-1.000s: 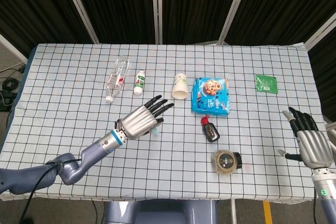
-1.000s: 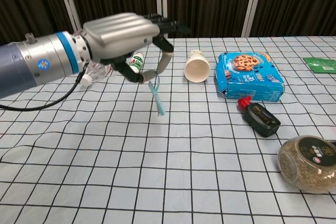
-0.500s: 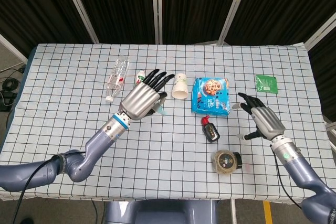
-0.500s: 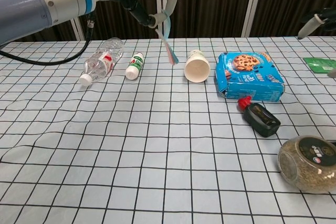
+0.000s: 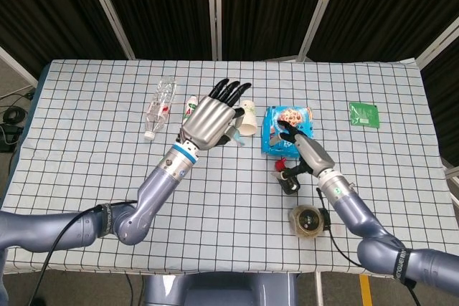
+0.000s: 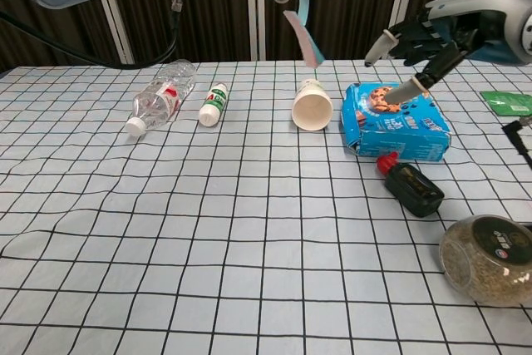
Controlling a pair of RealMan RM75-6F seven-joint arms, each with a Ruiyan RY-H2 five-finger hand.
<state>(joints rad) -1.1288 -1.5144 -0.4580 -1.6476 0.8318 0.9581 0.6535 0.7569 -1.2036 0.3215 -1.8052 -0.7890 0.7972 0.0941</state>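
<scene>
Thin strip — pinched in left hand [image 5: 209, 119], held high above paper cup [image 6: 312, 106]. Right hand [image 6: 422, 39], fingers apart, empty, over cookie box [image 6: 397, 121]. Carry step — next move likely brings right hand to the strip.

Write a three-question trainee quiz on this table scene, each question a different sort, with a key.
1. True or false: the paper cup stands upright.
2. Which hand holds the light blue strip? A. left B. right C. neither
3. Fill in: the right hand hovers above the blue ______ box.

Key: 1. False, it lies on its side with the mouth toward the chest camera. 2. A, the left hand pinches it up in the air near the cup. 3. cookie; the hand holds nothing and its fingers are apart.
</scene>
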